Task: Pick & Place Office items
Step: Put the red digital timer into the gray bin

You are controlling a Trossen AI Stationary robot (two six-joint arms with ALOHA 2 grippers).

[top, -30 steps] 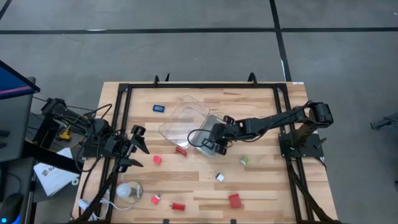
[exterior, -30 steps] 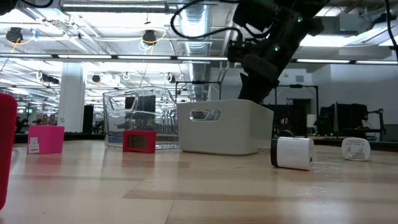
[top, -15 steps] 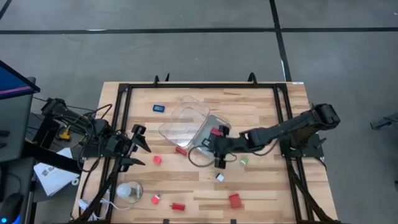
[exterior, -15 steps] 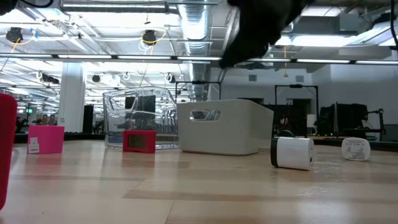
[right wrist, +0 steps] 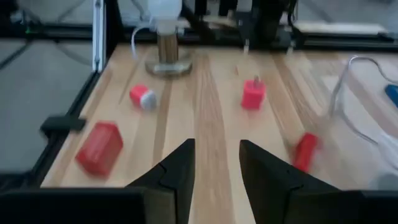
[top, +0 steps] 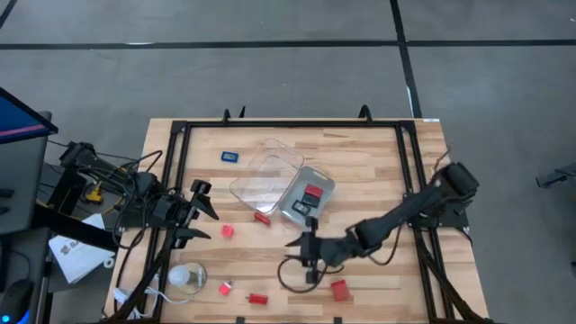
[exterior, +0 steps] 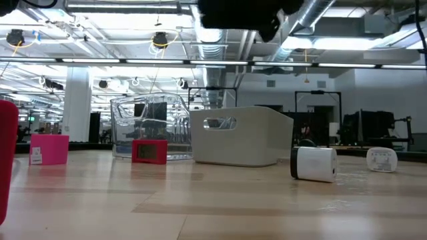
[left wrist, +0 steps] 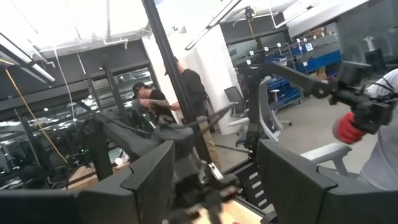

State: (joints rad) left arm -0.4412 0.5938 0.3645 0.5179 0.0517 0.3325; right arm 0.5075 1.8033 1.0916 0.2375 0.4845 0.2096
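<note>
The office items lie scattered on the wooden table: a blue piece [top: 229, 157], red pieces [top: 261, 217] [top: 228, 230] [top: 225, 288] and a red block [top: 339, 290]. A red piece [top: 312, 193] lies in the grey bin [top: 295, 209]. My right gripper [top: 302, 255] hovers open over the near middle of the table, fingers pointing toward the left edge, with nothing between them [right wrist: 216, 168]. The red block [right wrist: 98, 146] lies behind it. My left gripper [top: 200, 212] waits open at the left edge.
A clear tray [top: 265, 175] leans against the grey bin at mid table. A round whitish object with a cord [top: 186, 275] stands at the near left. A black frame [top: 180, 180] runs round the table. In the low view two white pieces [exterior: 313, 163] [exterior: 381, 160] stand right of the bin.
My right gripper has swung from above the grey bin toward the table's near edge and turned more level, its fingers now pointing toward the left edge. The bin with its red piece is uncovered. The left arm has kept still.
</note>
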